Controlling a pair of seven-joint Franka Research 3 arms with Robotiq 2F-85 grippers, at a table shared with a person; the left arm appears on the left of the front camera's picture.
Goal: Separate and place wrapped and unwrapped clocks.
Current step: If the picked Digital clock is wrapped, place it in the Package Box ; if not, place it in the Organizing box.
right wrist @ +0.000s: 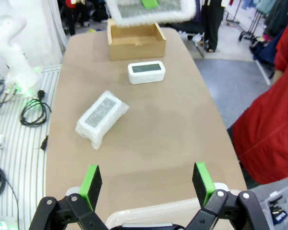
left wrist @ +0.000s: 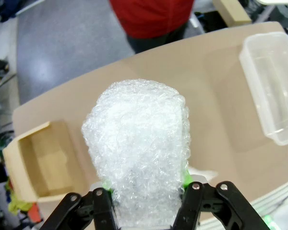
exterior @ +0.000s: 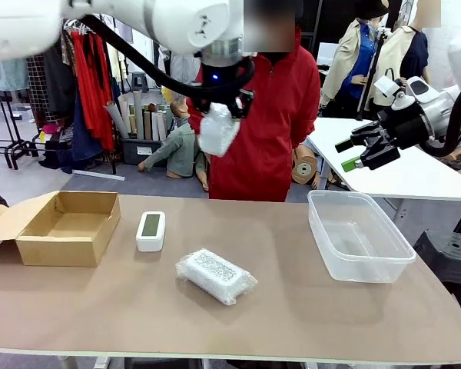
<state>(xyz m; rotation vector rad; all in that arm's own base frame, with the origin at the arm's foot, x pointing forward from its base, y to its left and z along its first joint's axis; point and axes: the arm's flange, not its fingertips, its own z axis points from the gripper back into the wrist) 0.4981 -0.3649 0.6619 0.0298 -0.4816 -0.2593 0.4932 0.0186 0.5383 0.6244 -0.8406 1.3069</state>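
**one wrapped clock lifted, both containers bare**

the left pincer (exterior: 224,98) is clamped on a wrapped clock (exterior: 217,129), held high in the upper middle of the front view, in front of the person in red. the left wrist view shows the green pads pressed into the lower sides of the bubble wrap (left wrist: 139,143), the bundle standing up out of the pincer (left wrist: 146,194). it probably hangs this high so that it clears whatever lies on the table (exterior: 307,315) on its way to a container. which container is meant for wrapped clocks cannot be told.

the second wrapped clock (exterior: 215,277) lies flat at the lower centre of the front view. the bare clock (exterior: 150,231), screen up, lies just to the upper left of it, near the cardboard box (exterior: 58,250). the two clocks are apart, not touching.

the cardboard box sits at the left of the front view with its flap open and nothing inside. the clear plastic tub (exterior: 361,265) at the right is also bare, so no clock is sorted yet.

the right pincer (exterior: 349,154) hangs at the upper right, its pads apart with nothing between them. its wrist view places it (right wrist: 147,184) well above the tub's rim (right wrist: 153,213).
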